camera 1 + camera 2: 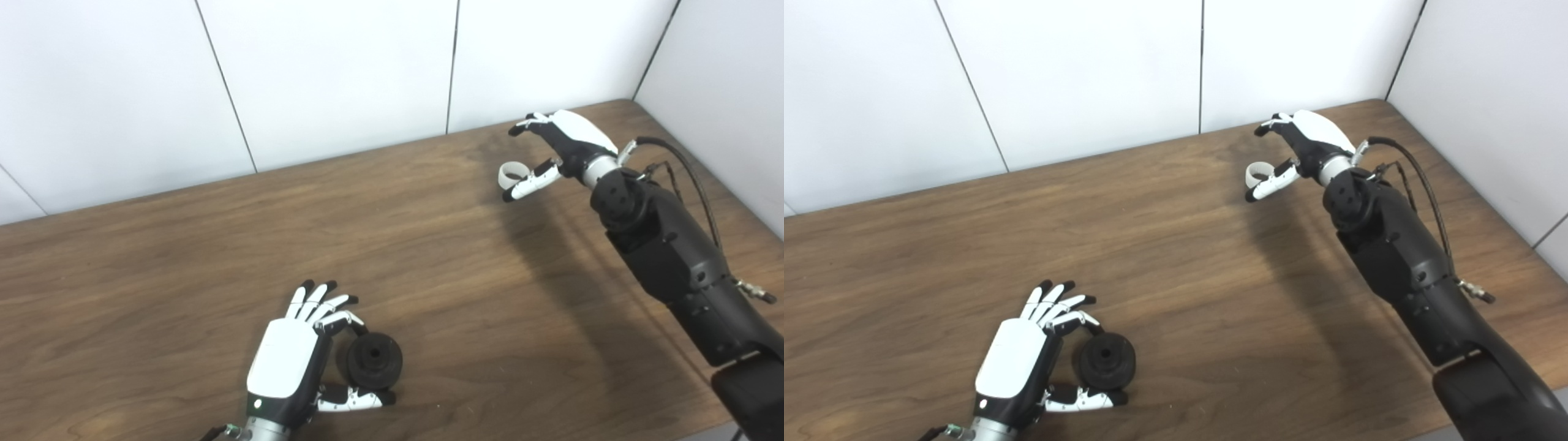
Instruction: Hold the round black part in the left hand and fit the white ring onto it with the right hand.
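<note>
Left eye view: left hand (288,367) cupping, not visibly clamping, round black part (373,360) on worktop (184,263); right hand (554,153), fingers spread, at white ring (511,174) far across; pinch rim squarely before lifting.

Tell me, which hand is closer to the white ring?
The right hand: its fingers arch above the ring, thumb beside it. The left hand is far off at the near edge, cupped around the black part.
</note>
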Action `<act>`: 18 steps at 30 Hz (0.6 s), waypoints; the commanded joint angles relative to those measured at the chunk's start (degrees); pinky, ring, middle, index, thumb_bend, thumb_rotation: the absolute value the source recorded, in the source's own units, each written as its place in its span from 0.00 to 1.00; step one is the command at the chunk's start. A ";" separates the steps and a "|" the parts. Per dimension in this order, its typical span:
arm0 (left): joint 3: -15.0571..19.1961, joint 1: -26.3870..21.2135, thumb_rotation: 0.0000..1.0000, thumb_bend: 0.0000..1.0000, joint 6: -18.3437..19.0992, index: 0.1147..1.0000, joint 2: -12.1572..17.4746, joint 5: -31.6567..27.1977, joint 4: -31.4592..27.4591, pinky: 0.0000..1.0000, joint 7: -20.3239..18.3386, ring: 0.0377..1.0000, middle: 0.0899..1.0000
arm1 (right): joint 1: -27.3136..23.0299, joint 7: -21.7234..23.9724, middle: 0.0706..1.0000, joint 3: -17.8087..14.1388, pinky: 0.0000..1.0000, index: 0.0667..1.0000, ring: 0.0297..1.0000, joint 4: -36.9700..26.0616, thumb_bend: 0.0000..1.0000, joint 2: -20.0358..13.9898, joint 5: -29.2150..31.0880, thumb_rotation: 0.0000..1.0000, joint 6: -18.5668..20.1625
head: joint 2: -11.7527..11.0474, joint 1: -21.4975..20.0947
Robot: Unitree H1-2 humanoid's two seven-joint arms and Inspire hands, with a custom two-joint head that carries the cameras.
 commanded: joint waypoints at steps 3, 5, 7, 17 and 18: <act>-0.96 4.11 0.06 0.52 0.45 0.42 2.73 2.22 11.46 1.00 1.81 0.92 0.79 | -5.19 0.29 0.96 0.44 1.00 0.79 1.00 0.08 0.91 -3.15 -2.24 0.26 0.08 | 0.11 -0.05; -0.95 4.16 0.06 0.52 0.42 0.42 2.71 2.19 11.57 1.00 1.97 0.92 0.79 | -5.43 0.44 0.96 0.78 1.00 0.79 1.00 0.88 0.91 -3.22 -2.55 0.26 0.21 | 0.15 -0.09; -0.97 4.22 0.06 0.52 0.70 0.42 2.73 2.36 11.50 1.00 1.85 0.92 0.79 | -5.62 0.46 0.96 0.96 1.00 0.79 1.00 1.62 0.91 -3.23 -2.72 0.25 0.21 | 0.19 -0.08; -1.01 4.14 0.06 0.52 0.77 0.42 2.94 2.18 12.11 1.00 2.24 0.92 0.79 | -5.65 0.37 0.96 0.89 1.00 0.78 1.00 3.22 0.90 -3.06 -3.60 0.25 -0.12 | 0.28 -0.52; -1.01 4.12 0.06 0.52 0.75 0.42 2.95 2.12 12.14 1.00 2.26 0.93 0.80 | -5.63 0.32 0.96 0.83 1.00 0.78 1.00 3.30 0.89 -3.04 -3.61 0.25 -0.22 | 0.28 -0.52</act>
